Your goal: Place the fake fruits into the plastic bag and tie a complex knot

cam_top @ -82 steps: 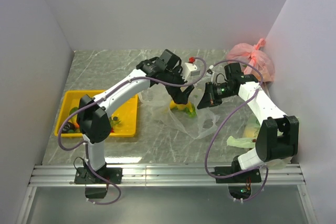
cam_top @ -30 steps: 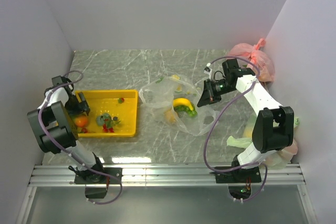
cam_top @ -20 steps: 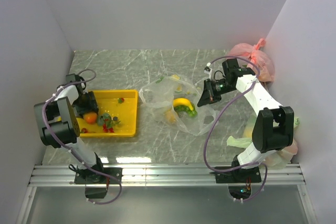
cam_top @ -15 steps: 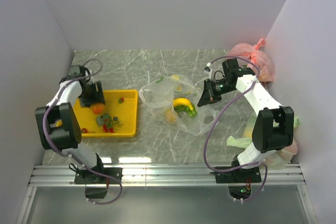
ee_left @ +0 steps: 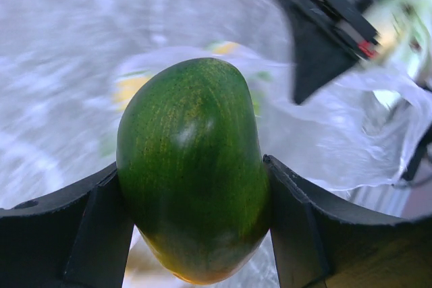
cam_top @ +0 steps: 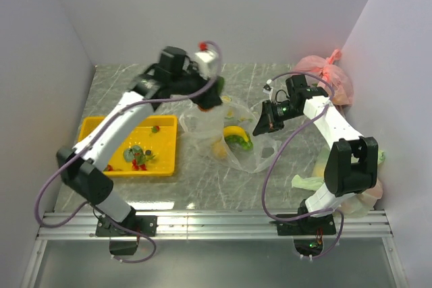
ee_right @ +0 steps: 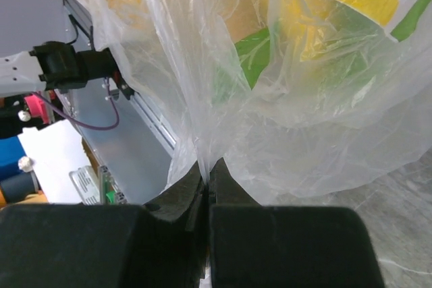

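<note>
From above, we see the left gripper (cam_top: 212, 92) over the clear bag (cam_top: 202, 123). The bag lies on the table (cam_top: 121, 79) just right of the yellow tray (cam_top: 162, 160), with a banana (cam_top: 234, 131) inside. In the left wrist view, that gripper clamps a green fruit (ee_left: 192, 180). In the right wrist view, the right gripper (ee_right: 206, 170) has its fingers pressed together, pinching the bag's film.

Crumpled clear plastic bag (cam_top: 202, 126) holds a yellow banana (cam_top: 234, 130); a green fruit (ee_left: 194, 173) hangs above it.

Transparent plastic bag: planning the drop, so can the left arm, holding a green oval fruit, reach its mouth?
Probably yes: the left gripper, shut on the green oval fruit, hangs over the transparent plastic bag, whose film the right gripper pinches; nothing intervenes.
</note>
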Controlling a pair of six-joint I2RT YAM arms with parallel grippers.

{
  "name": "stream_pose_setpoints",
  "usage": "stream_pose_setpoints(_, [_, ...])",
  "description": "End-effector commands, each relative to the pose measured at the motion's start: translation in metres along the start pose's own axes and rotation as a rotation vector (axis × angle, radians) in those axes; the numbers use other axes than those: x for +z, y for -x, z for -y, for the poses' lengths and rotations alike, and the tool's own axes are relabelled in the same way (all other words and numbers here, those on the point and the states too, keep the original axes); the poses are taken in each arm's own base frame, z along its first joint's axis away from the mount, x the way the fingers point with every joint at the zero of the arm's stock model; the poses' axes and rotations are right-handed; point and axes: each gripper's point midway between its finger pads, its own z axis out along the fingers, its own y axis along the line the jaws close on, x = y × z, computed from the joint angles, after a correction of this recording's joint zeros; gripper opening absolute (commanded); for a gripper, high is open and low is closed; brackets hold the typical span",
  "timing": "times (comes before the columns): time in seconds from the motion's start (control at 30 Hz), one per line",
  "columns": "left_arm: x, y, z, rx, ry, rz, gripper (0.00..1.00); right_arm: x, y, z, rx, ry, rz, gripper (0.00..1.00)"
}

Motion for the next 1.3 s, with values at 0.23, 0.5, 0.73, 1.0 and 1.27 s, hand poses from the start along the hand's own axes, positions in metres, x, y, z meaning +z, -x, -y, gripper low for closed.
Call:
stream_pose_setpoints(0.23, [0.101,-0.058,0.075,0.152,-0.206,-0.134,0.46,-0.016,0.007,-0.032,0.034,0.105,0.089,0.00])
stream_pose_setpoints(0.5, [0.121,-0.084,0.045,0.087,-0.069,-0.224,0.90,-0.019,0.007,-0.034,0.053,0.127,0.107,0.00])
stream_pose_setpoints(0.73, [0.006,0.001,0.015,-0.047,0.007,-0.014,0.99,-0.018,0.010,-0.025,0.051,0.089,0.098,0.00])
stream_pose_setpoints(1.0, [-0.170,-0.112,-0.159,-0.527,0.625,-0.164,0.96,-0.015,0.009,-0.016,0.042,0.057,0.090,0.00])
stream_pose_setpoints(1.27, [-0.274,-0.246,-0.182,-0.904,1.019,-0.280,0.96,-0.011,0.015,-0.011,0.028,0.058,0.064,0.00])
